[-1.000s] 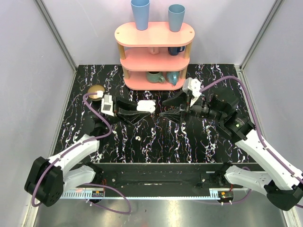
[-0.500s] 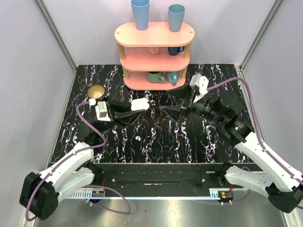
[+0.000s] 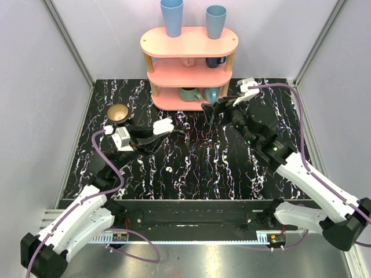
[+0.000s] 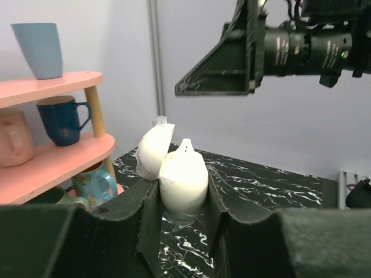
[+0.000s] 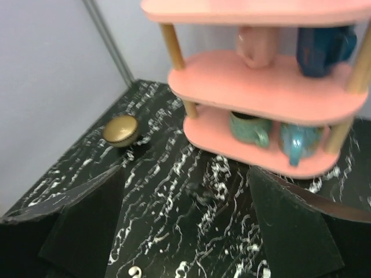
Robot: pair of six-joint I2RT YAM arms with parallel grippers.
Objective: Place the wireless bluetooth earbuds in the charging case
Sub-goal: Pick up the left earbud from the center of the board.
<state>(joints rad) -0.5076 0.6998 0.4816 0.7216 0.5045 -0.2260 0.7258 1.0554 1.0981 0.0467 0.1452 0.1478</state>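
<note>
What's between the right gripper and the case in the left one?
A small dark object on the marble tabletop, in the top view, between right gripper and charging case.

Left gripper (image 4: 183,200) is clamped on the charging case (image 4: 184,178), a black finger (image 4: 146,215) against each side. The case stands upright and open, its lid (image 4: 153,152) hinged back toward the pink shelf (image 4: 55,159). It's held clear above the marble table (image 4: 266,186), which runs back to its edge under the grey wall. Can't tell what's inside the case. On the shelf: light blue cup (image 4: 38,48) on top, pink mug (image 4: 14,136) and dark blue mug (image 4: 61,119) in the middle, pale blue mug (image 4: 96,183) at the bottom. Right arm (image 4: 301,43) hangs overhead, well above the case.
</note>
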